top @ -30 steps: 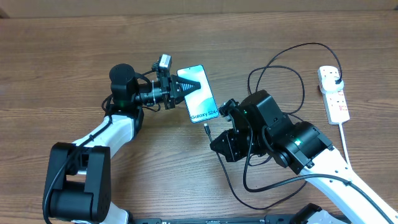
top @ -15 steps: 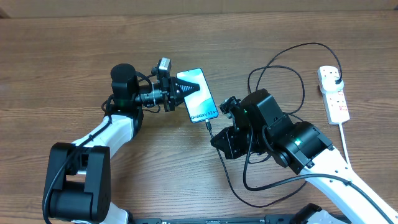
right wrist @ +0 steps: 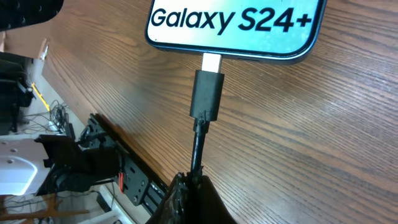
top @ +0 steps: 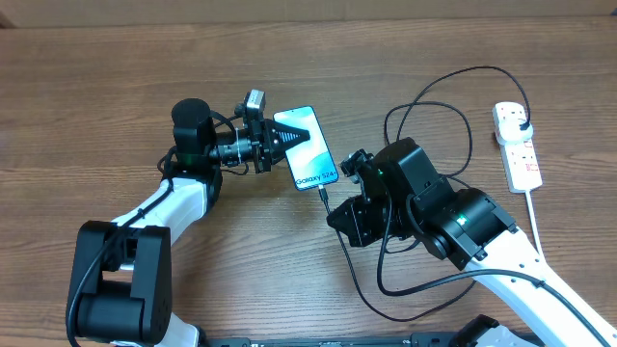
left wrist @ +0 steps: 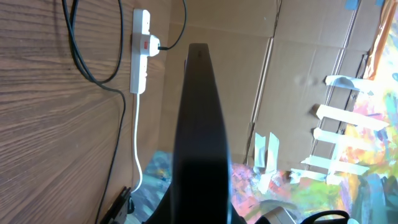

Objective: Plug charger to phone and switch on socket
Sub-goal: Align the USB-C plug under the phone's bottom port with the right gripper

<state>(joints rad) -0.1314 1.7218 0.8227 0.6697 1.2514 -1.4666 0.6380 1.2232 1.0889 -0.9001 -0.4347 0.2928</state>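
1 small advance since a second ago: the right gripper [right wrist: 189, 180], clenched on the charger [right wrist: 206, 96], has brought its connector to the phone [top: 313, 162]'s bottom edge, the silver tip only partly seated. The left gripper [top: 297, 135], fingers pinched together, holds the phone up. The socket [top: 518, 149] lies well apart to the right, its switch not yet pressed.

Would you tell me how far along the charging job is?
Done: the white plug head sits in the white power strip. In hand: right gripper grips the thin black cable, connector meeting the blue-screened phone, metal tip showing. Left: seat it, flip the switch.
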